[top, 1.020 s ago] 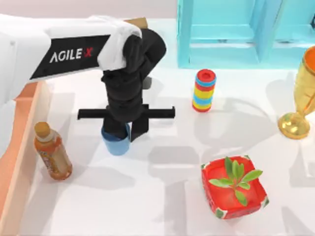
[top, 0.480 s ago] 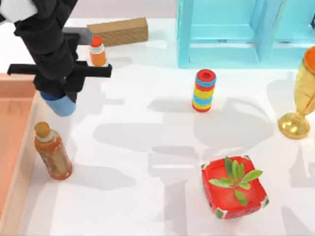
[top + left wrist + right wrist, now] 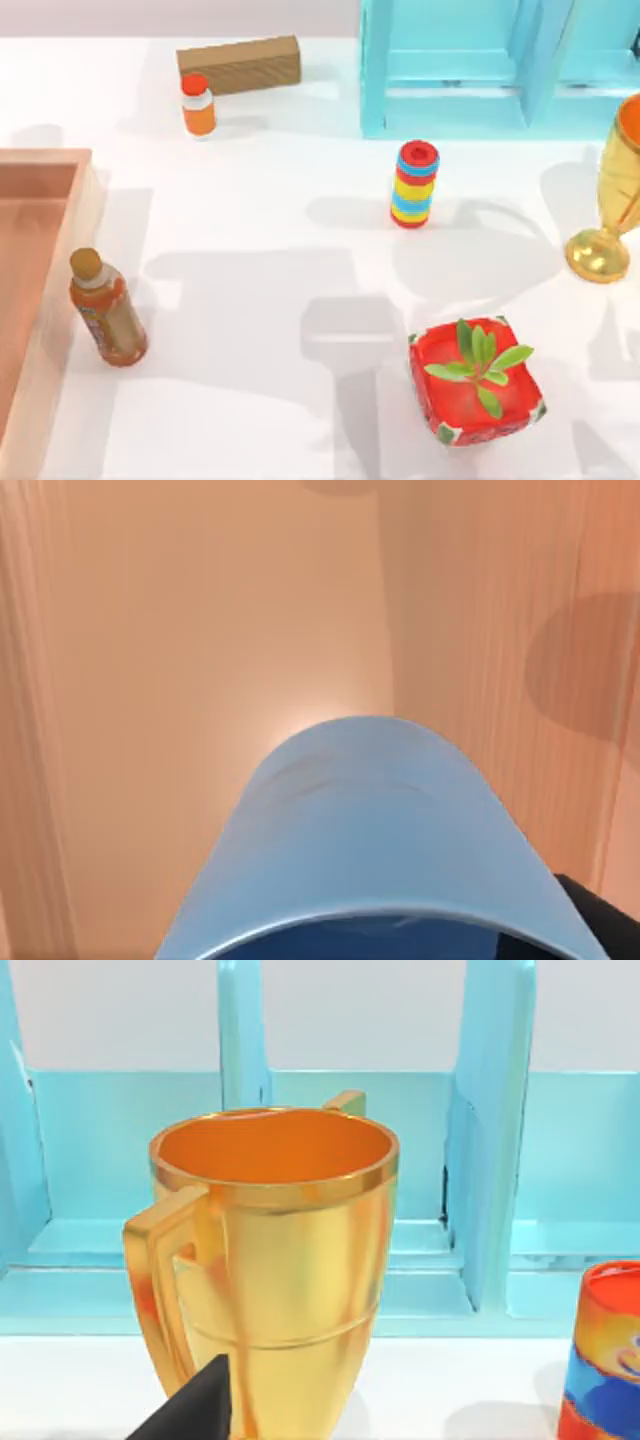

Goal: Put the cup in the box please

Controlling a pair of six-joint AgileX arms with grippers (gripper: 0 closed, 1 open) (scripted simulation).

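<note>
The blue cup (image 3: 370,830) hangs close under the left wrist camera, over the smooth salmon floor of the box (image 3: 200,630). A black part of my left gripper (image 3: 605,920) shows beside the cup's rim, and the gripper is shut on the cup. In the top view the box (image 3: 45,165) lies at the table's left edge, partly cut off. A dark tip of my right gripper (image 3: 195,1405) points at the gold goblet (image 3: 270,1260).
An orange drink bottle (image 3: 108,310) stands just right of the box wall. A small orange bottle (image 3: 198,105) and a cardboard block (image 3: 240,63) sit at the back. A striped ring stack (image 3: 415,183), red planter (image 3: 475,385), goblet (image 3: 610,200) and turquoise shelf (image 3: 480,60) fill the right.
My left arm carried the cup from the table's middle leftwards, past the box's rim, and has left the top view. The cup now hangs over the box's inside.
</note>
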